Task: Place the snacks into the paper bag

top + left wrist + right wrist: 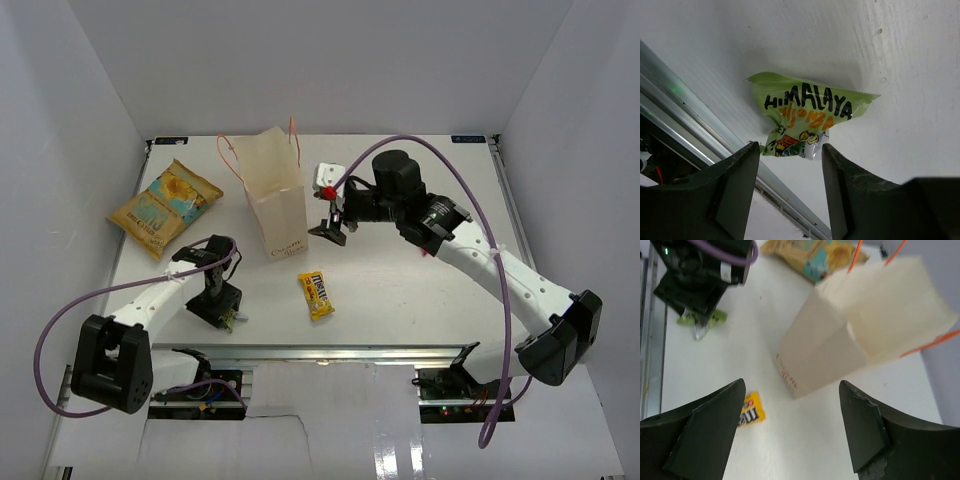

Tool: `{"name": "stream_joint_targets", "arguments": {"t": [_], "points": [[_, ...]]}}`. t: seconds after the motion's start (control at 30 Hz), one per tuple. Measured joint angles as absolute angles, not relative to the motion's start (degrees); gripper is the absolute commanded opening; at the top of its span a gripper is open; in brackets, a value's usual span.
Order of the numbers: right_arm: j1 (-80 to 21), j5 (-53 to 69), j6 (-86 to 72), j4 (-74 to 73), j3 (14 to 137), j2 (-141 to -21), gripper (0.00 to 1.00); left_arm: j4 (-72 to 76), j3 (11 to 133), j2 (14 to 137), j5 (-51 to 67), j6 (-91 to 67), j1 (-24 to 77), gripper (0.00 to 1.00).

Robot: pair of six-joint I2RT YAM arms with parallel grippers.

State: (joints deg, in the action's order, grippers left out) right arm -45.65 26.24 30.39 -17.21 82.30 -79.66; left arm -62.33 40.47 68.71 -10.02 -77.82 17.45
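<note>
Left gripper (790,150), jaws apart, is hovering over crinkly green snack wrapper (805,120); closing on it looks due next. Right gripper (792,390) is gaping empty beside tall cream paper bag (825,345).

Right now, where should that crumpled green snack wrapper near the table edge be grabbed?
Probably at its bunched, narrow end, from straight above. The crumpled green snack wrapper lies on the white table, and that end puckers into a thin waist that jaws can close across; the open left gripper straddles it.
</note>
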Motion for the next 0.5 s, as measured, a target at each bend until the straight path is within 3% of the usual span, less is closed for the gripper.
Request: {"name": "stream_joint_targets", "arguments": {"t": [0.2, 0.4, 0.5], "points": [[-38.2, 29.5, 30.5, -21.2, 71.2, -77.8, 0.82, -58.8, 40.4, 75.1, -9.8, -77.0, 17.5, 0.40], [-32.3, 33.0, 29.9, -22.7, 67.6, -76.3, 0.81, -58.3, 40.7, 74.6, -9.9, -76.0, 17.5, 0.02], [-30.2, 35.1, 29.0, -22.6, 67.0, -75.4, 0.81, -59.2, 42.0, 72.5, -10.7, -75.3, 17.5, 0.00]]}}
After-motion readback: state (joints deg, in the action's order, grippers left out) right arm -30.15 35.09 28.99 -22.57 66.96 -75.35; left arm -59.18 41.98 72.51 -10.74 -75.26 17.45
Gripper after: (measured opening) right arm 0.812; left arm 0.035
